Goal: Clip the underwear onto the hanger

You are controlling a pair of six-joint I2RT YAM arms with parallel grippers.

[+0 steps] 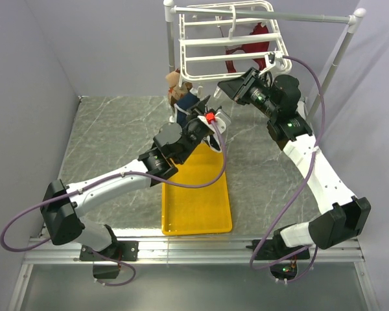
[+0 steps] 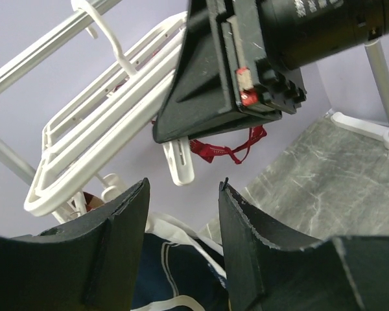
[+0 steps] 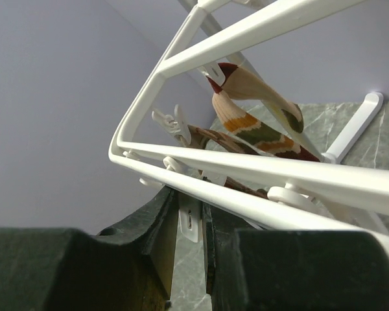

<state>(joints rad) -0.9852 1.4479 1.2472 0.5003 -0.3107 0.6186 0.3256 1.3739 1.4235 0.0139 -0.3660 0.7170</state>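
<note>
The underwear (image 2: 181, 269) hung loose at the half-spread fingers of the left hand (image 2: 181, 189), just below the hanger (image 1: 228, 40); most of it was cut off. The right hand (image 3: 189, 206) was nearly closed on a white clip (image 3: 190, 228), its lower end sticking out below the fingers.

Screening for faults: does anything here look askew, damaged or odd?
Nothing stands out. The right gripper pinches a clip on the hanger; the underwear is up at the left gripper.

Under the hanger (image 3: 279, 172), the underwear (image 2: 159, 262); tray (image 1: 198, 201) nearer, on table (image 1: 117, 129).
</note>
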